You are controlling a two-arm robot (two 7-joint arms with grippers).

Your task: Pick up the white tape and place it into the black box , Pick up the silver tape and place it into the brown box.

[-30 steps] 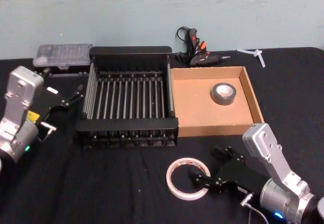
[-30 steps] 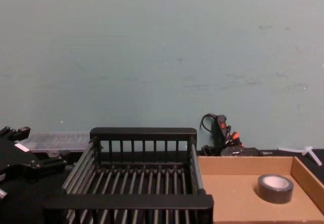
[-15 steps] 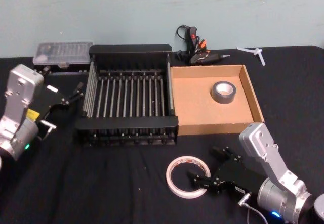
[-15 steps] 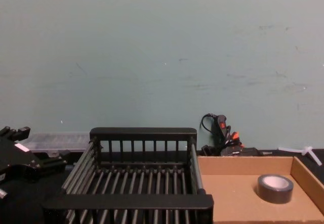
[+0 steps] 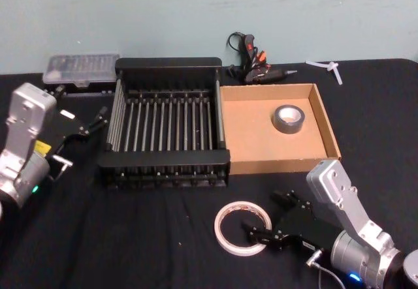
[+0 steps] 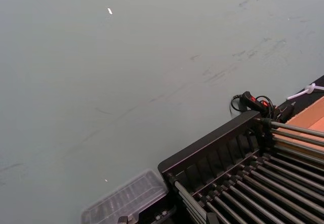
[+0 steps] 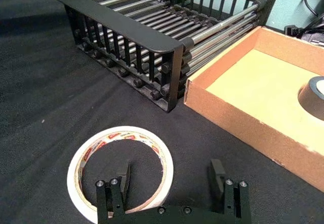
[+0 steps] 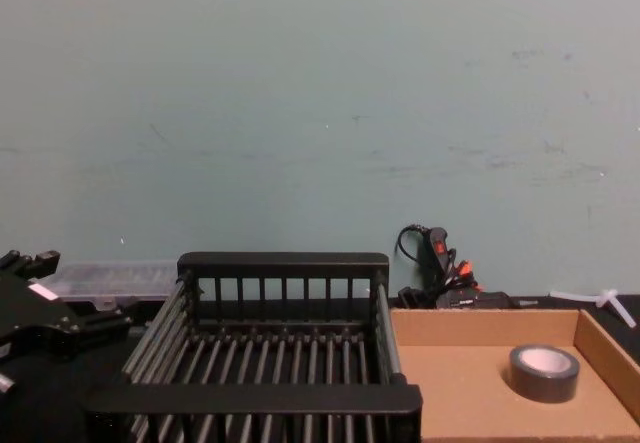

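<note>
The white tape (image 5: pixel 243 229) lies flat on the black cloth in front of the two boxes. My right gripper (image 5: pixel 264 214) is open at table height and straddles the roll's near-right rim. In the right wrist view one finger (image 7: pixel 124 176) sits inside the white tape (image 7: pixel 88 153) ring and the other stands outside it. The silver tape (image 5: pixel 288 119) rests inside the brown box (image 5: pixel 274 166). The black box (image 5: pixel 166 64) stands beside it on the left and holds nothing. My left gripper (image 5: pixel 88 129) hovers open left of the black box.
Behind the boxes, by the wall, lie a black and orange glue gun (image 5: pixel 251 64), a clear plastic case (image 5: pixel 81 70) and a small white plastic piece (image 5: pixel 326 67). Bare black cloth lies between the white tape and the black box's front wall.
My right gripper has crept slightly further onto the white tape's rim. The tape itself, the silver tape and my left arm have stayed put.
</note>
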